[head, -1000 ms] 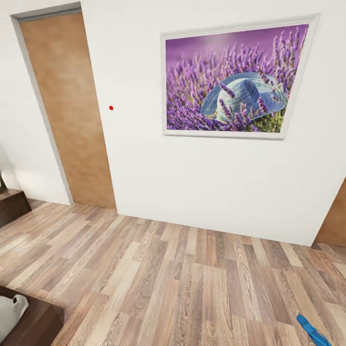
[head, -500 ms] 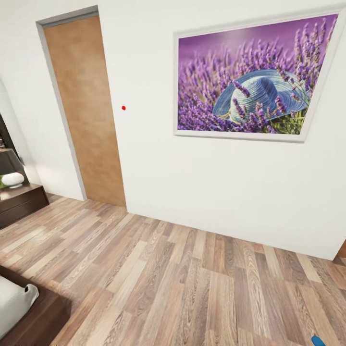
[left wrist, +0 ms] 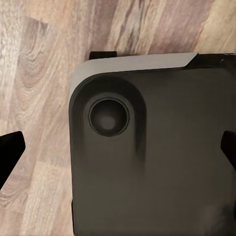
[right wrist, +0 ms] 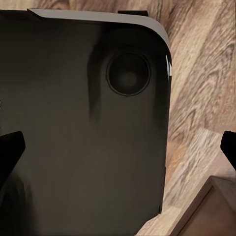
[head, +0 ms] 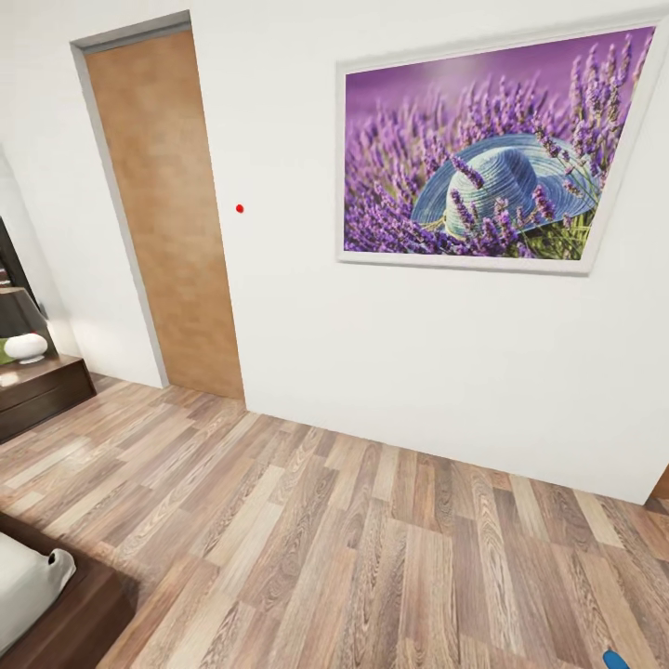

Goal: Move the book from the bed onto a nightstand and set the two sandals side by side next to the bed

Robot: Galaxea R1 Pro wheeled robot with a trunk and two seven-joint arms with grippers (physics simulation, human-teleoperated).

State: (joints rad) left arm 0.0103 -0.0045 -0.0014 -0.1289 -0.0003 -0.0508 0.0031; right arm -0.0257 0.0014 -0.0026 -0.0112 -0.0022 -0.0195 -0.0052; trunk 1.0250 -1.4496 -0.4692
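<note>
A corner of the bed (head: 56, 618) sits at the lower left of the head view, its pale grey mattress (head: 23, 585) on a dark brown frame. Against the left wall stands a low dark brown nightstand (head: 42, 390) with a white-based lamp (head: 25, 347) on top. The tip of one blue sandal (head: 614, 660) pokes in at the bottom right edge on the floor. The book is out of view. My left gripper (left wrist: 118, 150) and right gripper (right wrist: 118, 147) are both open, fingertips wide apart over my dark base, holding nothing.
Ahead is a white wall with a brown door (head: 167, 214) and a framed lavender picture (head: 492, 149). Wood-plank floor (head: 353, 548) stretches between the bed and the wall. A brown wooden corner (right wrist: 214, 209) lies beside my base in the right wrist view.
The camera swung left between the earliest frame and half a second ago, bringing the nightstand in and pushing the sandal almost out of frame. It has held still since.
</note>
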